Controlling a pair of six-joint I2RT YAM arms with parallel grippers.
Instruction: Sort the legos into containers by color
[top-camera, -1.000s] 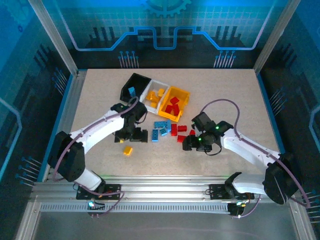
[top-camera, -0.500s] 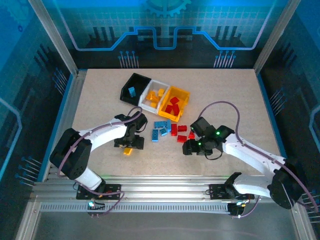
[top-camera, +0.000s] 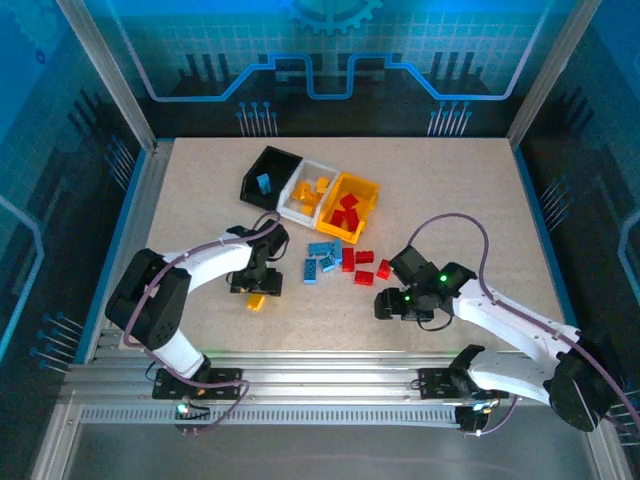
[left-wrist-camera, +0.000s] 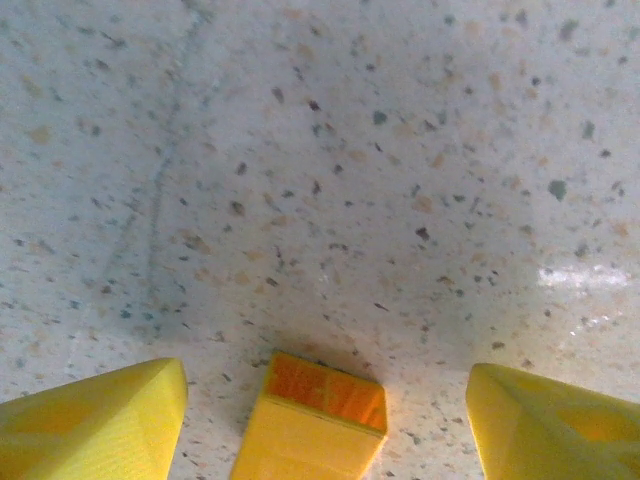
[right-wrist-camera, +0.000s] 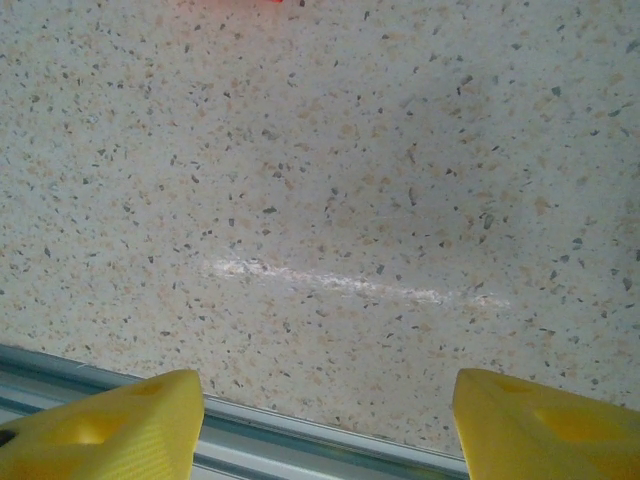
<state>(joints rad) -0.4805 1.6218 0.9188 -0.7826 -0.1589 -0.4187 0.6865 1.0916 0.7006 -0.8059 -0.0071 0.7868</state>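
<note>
A lone yellow-orange lego (top-camera: 256, 301) lies on the table, and my left gripper (top-camera: 256, 290) hovers right over it. In the left wrist view that lego (left-wrist-camera: 312, 425) sits between the yellow fingers (left-wrist-camera: 95, 420), with a gap on each side; the left gripper (left-wrist-camera: 327, 385) is open. Blue legos (top-camera: 321, 261) and red legos (top-camera: 364, 266) lie grouped mid-table. The containers stand in a row: black (top-camera: 277, 160), white (top-camera: 318, 168), yellow-orange (top-camera: 372, 193). My right gripper (top-camera: 393, 308) is open near the front, with bare table between its fingers (right-wrist-camera: 545, 425).
The black bin holds a blue brick (top-camera: 263, 183), the white bin yellow bricks (top-camera: 312, 192), the yellow-orange bin red bricks (top-camera: 347, 215). The table's front metal rail (right-wrist-camera: 300, 430) runs just below the right gripper. Frame posts stand at the table's corners.
My left gripper came down toward the near side onto the lone yellow-orange lego and its jaws narrowed. My right arm drew back from the red legos toward the front edge.
</note>
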